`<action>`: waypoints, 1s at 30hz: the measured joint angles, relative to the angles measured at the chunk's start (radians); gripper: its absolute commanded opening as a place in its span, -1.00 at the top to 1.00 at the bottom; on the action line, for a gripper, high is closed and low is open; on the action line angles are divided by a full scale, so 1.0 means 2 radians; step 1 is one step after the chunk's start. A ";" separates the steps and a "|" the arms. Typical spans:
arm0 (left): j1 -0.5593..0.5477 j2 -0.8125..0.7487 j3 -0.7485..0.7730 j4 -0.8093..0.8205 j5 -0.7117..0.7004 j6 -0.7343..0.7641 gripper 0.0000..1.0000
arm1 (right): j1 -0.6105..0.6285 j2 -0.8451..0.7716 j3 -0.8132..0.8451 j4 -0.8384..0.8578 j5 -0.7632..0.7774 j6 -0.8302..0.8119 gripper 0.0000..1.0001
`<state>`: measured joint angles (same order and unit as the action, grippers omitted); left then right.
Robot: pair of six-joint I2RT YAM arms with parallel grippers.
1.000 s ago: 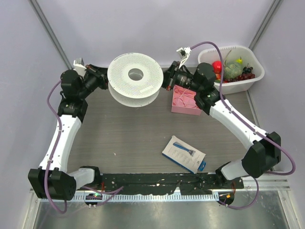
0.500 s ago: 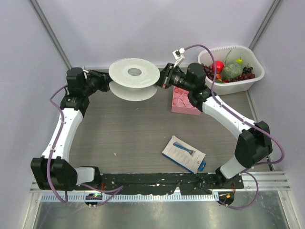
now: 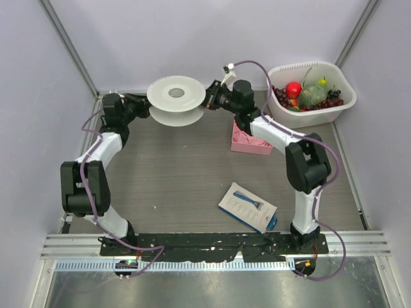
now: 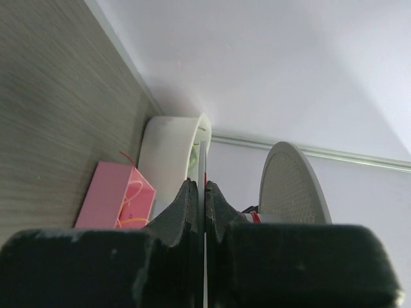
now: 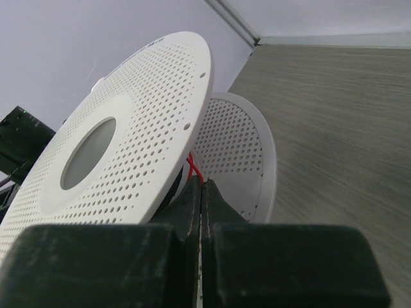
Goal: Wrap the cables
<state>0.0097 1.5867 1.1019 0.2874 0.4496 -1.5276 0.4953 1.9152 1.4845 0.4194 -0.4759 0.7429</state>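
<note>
Your spool [image 3: 176, 99] has gone from tipped up, with its perforated face toward the overhead camera, to lying nearly level, and it now hangs farther toward the back. You've carried the left gripper [image 3: 142, 106] and the right gripper [image 3: 209, 99] back with it. Both arms have stretched out and pulled their elbows inward, the right one most of all.

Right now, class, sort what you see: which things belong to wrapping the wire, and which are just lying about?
In the job: red wire, white spool, pink box of loose wire, left gripper clamping the spool, right gripper pinching the wire.
Lying about: fruit basin, blue-and-white packet.
</note>
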 measured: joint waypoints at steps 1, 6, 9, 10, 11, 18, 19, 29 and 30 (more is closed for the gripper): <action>0.004 0.016 0.000 0.021 0.001 0.002 1.00 | 0.000 0.019 0.012 0.007 0.003 0.002 0.99; 0.022 0.106 0.001 0.119 0.005 0.009 1.00 | 0.002 0.111 0.077 0.027 0.017 0.011 0.99; 0.030 0.159 0.007 0.166 0.006 0.008 1.00 | 0.003 0.168 0.124 0.030 0.025 0.011 0.99; 0.032 0.178 0.011 0.180 0.006 0.008 1.00 | 0.003 0.185 0.136 0.030 0.028 0.012 0.99; 0.033 0.196 0.017 0.192 0.006 0.008 1.00 | 0.003 0.201 0.149 0.033 0.031 0.013 0.99; 0.038 0.288 0.068 0.227 0.003 0.013 1.00 | 0.002 0.296 0.232 0.041 0.051 0.017 0.99; 0.038 0.297 0.078 0.226 0.002 0.016 1.00 | 0.002 0.307 0.246 0.041 0.054 0.018 0.99; 0.035 0.365 0.164 0.191 0.002 0.045 1.00 | -0.002 0.375 0.312 0.045 0.085 0.021 0.99; 0.035 0.371 0.170 0.188 0.001 0.047 1.00 | -0.003 0.381 0.318 0.047 0.087 0.021 0.99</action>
<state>0.0788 2.3280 1.4422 0.6643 0.4522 -1.4338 0.4892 2.6762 2.1201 0.5129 -0.3012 0.7853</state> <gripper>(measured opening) 0.069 0.028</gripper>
